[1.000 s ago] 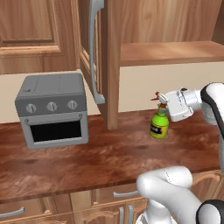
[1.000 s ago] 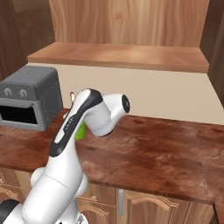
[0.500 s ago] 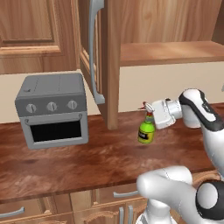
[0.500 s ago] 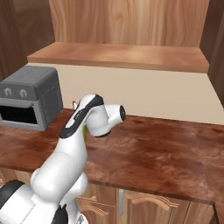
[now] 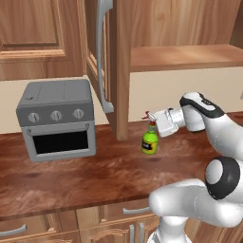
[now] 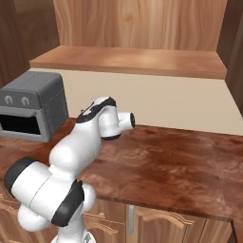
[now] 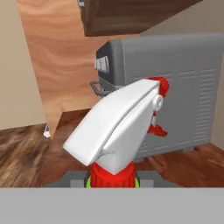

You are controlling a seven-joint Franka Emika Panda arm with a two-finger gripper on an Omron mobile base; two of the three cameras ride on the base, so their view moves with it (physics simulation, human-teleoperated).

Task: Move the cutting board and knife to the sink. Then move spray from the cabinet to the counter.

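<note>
Just above the counter, right of the toaster oven, the gripper clamps the spray by its neck, bottle hanging upright.

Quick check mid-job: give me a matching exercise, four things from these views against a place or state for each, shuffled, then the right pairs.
Things:
1. small green spray bottle
2. grey toaster oven
3. brown wooden cabinet door
4. gripper

Places or states:
A. swung open
B. jaws shut on the bottle's neck
C. on the reddish-brown counter, far left
D. held upright, low over the counter

Pairs: 1-D, 2-C, 3-A, 4-B
</note>
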